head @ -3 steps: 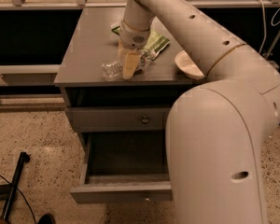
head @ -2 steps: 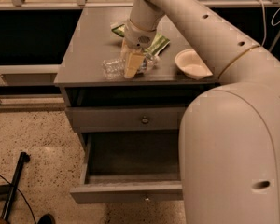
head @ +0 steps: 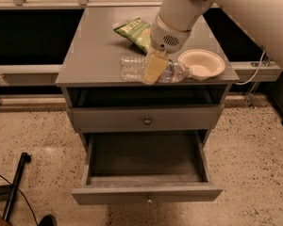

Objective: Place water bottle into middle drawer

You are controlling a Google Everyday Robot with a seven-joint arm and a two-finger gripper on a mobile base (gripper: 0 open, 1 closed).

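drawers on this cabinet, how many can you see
2. The upper drawer is closed; the middle drawer below it is pulled open, possibly hiding another beneath. The gripper is holding the water bottle above the cabinet top.

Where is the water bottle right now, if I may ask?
The bottle is held sideways above the front edge of the cabinet top, left of the bowl in view, the end effector over its middle.

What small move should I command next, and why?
Probably carry the water bottle toward the middle drawer: the gripper sits across its middle, and it is held sideways above the cabinet top near the front edge, beside the bowl. The middle drawer below is open.
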